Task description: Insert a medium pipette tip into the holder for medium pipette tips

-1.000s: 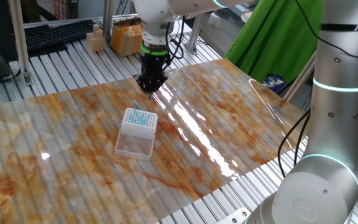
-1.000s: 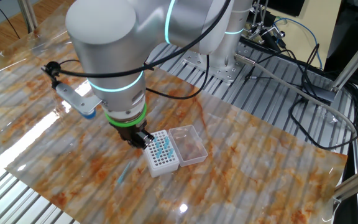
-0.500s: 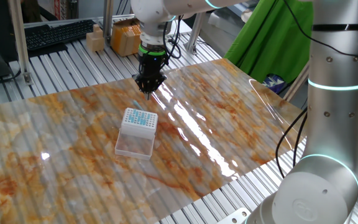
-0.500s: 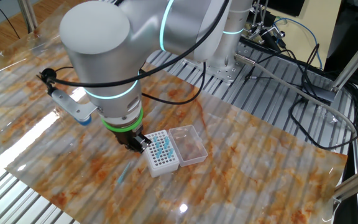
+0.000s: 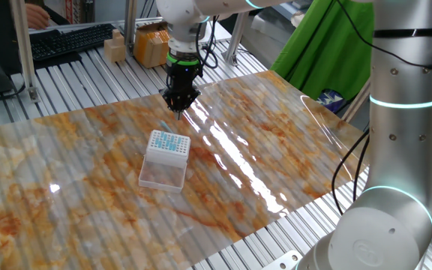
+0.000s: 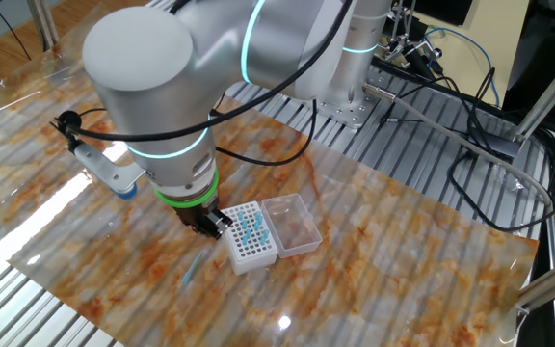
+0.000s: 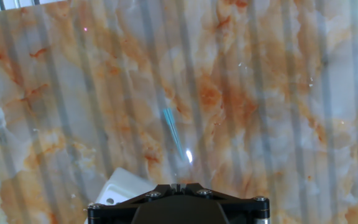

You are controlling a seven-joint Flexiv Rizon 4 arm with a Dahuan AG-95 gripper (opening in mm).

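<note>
The medium pipette tip [image 7: 173, 132], a thin pale teal cone, lies flat on the marbled table. It also shows in one fixed view [image 5: 163, 124] and in the other fixed view [image 6: 189, 271]. The holder for medium pipette tips [image 5: 169, 143] is a white box with a teal-dotted grid top. Its clear flap [image 5: 163, 175] lies open beside it. The holder also shows in the other fixed view [image 6: 251, 237], and one corner shows in the hand view [image 7: 118, 190]. My gripper [image 5: 180, 109] hangs just above the table beside the holder, its fingers drawn to a point and empty. It also shows in the other fixed view [image 6: 210, 223].
My arm [image 5: 407, 112] stands at the table's right edge. Cardboard boxes [image 5: 150, 43] and a keyboard [image 5: 70, 39] sit beyond the far edge. Cables [image 6: 470, 145] run over the ribbed metal bench.
The arm's upper joints have swung a little to the left in the other fixed view. The gripper has barely shifted. The tip and the holder have not moved.
</note>
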